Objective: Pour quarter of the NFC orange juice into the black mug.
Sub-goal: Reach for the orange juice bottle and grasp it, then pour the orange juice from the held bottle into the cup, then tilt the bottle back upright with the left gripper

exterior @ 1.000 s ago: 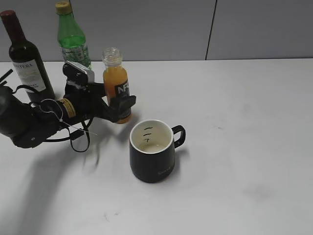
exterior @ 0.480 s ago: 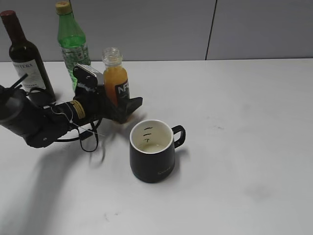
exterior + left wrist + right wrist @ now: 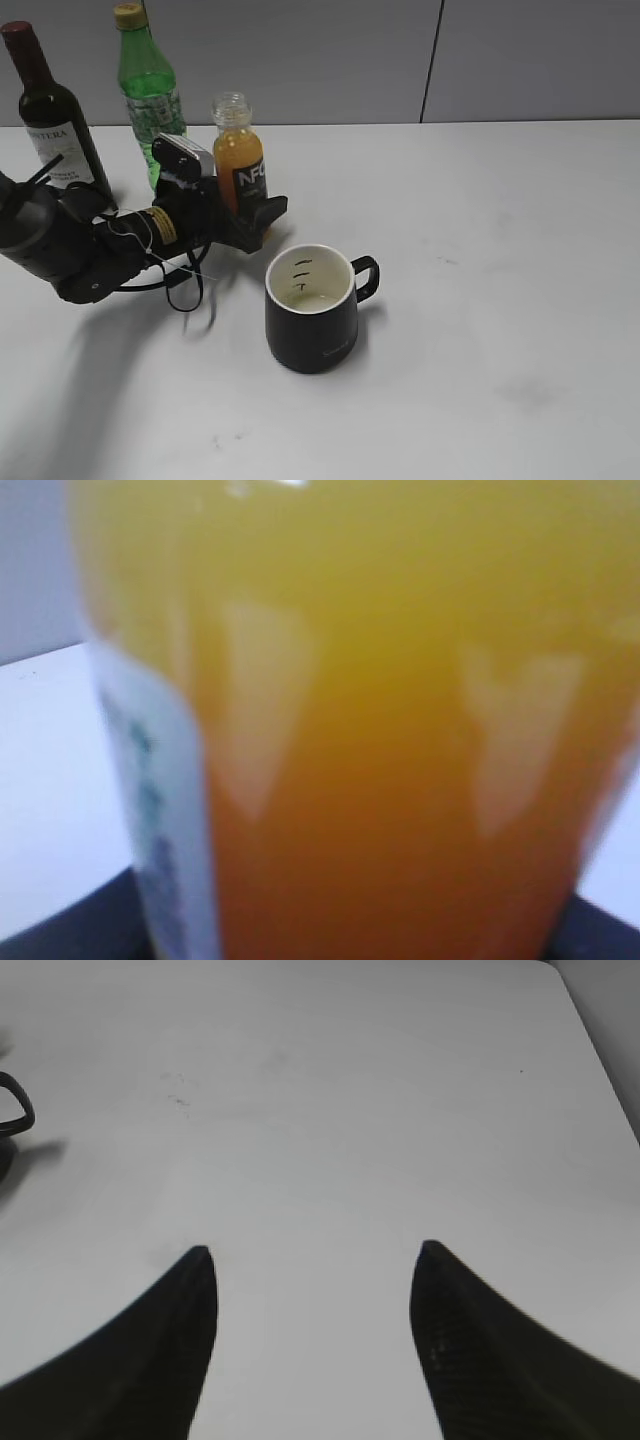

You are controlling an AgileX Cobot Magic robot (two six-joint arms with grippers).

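The NFC orange juice point(image 3: 240, 170) stands between the fingers of the left tool point(image 3: 250, 212), near the tabletop's back left corner. I cannot tell if the tool squeezes it yet. Grip the bottle's middle firmly and keep it upright. Then tip slowly over the black mug point(image 3: 311, 308), just beside it.

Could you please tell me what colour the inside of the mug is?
White, with a few small dark marks; the mug shows this best in the exterior view.
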